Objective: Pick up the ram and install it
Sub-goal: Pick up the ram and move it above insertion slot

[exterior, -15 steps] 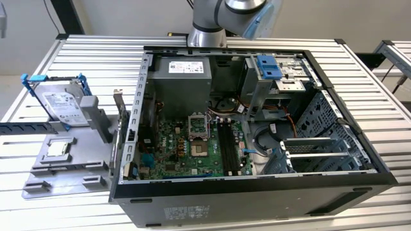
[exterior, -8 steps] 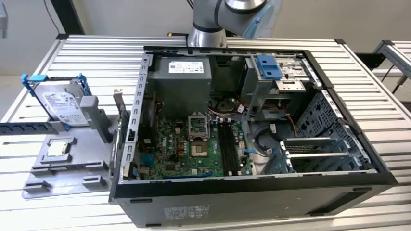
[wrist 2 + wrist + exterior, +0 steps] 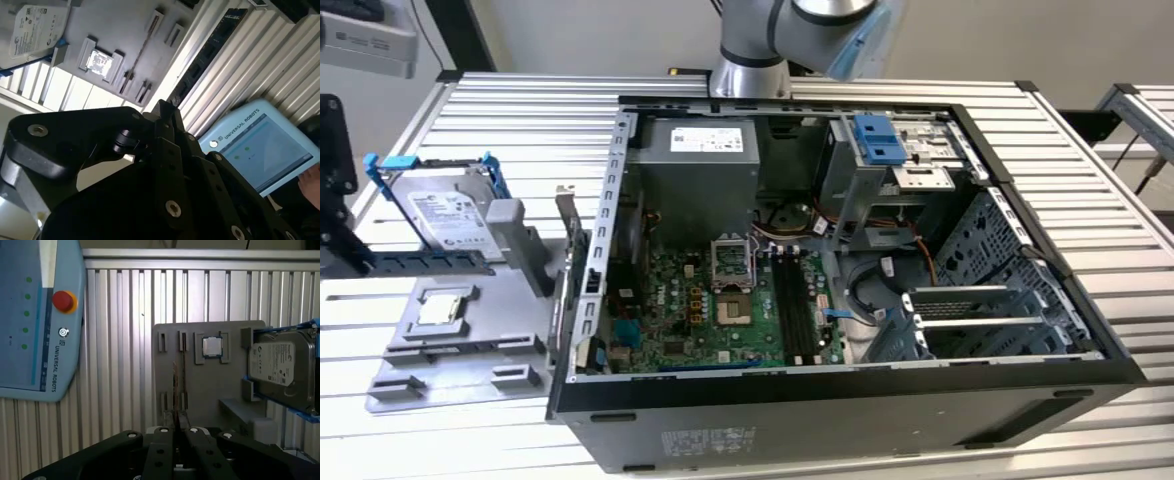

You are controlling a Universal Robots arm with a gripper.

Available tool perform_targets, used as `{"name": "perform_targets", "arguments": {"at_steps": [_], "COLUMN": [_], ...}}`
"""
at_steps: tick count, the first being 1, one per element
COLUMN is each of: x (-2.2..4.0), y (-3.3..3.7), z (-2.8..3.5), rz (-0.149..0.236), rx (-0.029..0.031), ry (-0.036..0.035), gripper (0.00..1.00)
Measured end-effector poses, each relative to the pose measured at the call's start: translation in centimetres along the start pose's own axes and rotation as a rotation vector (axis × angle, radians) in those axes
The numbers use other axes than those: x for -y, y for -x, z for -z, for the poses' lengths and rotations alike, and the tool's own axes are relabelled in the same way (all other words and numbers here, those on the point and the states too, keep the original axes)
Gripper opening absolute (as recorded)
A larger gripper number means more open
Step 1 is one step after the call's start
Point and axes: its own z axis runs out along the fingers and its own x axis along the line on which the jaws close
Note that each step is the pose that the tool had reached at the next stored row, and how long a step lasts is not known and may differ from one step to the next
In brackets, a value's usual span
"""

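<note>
One ram [image 3: 568,245] stands on its edge in a grey holder plate [image 3: 454,365] at the exterior view's left, close beside the open computer case [image 3: 854,410]. In the first wrist view the ram [image 3: 175,382] is a thin edge-on line between the plate's small brackets, and in the second wrist view it [image 3: 143,52] looks the same. My gripper [image 3: 177,417] hangs well above the plate, with its black fingers pressed together and another ram stick held between them. Its tips [image 3: 162,107] grip this other ram. The dark memory slots [image 3: 794,295] lie on the green motherboard inside the case.
On the same plate [image 3: 210,385] sit a silver hard drive [image 3: 447,215] in a blue frame and a small square processor chip [image 3: 440,308]. A blue teach pendant [image 3: 35,315] lies on the ribbed metal table [image 3: 120,365], with a hand [image 3: 312,182] beside it. The arm [image 3: 754,45] rises behind the case.
</note>
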Motion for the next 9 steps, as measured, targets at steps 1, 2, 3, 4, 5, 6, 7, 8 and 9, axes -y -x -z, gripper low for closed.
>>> {"name": "perform_targets", "arguments": {"at_steps": [1,2,3,4,5,6,7,8,9], "x": [0.44,0.92,1.37,1.83,2.27,2.73,3.19,3.65,4.11], "y": [0.02,0.04,0.05,0.07,0.09,0.10,0.12,0.14,0.15], "z": [0.01,0.01,0.02,0.02,0.03,0.04,0.04,0.05,0.06], "rz": [0.000,0.000,0.000,0.000,0.000,0.000,0.000,0.000,0.000], "rx": [0.0000,0.0000,0.0001,0.0001,0.0001,0.0000,0.0001,0.0000,0.0001], "ry": [0.0000,0.0000,0.0000,0.0000,-0.0001,0.0000,-0.0001,0.0000,-0.0001], "gripper": [0.00,0.00,0.00,0.00,0.00,0.00,0.00,0.00,0.00]}}
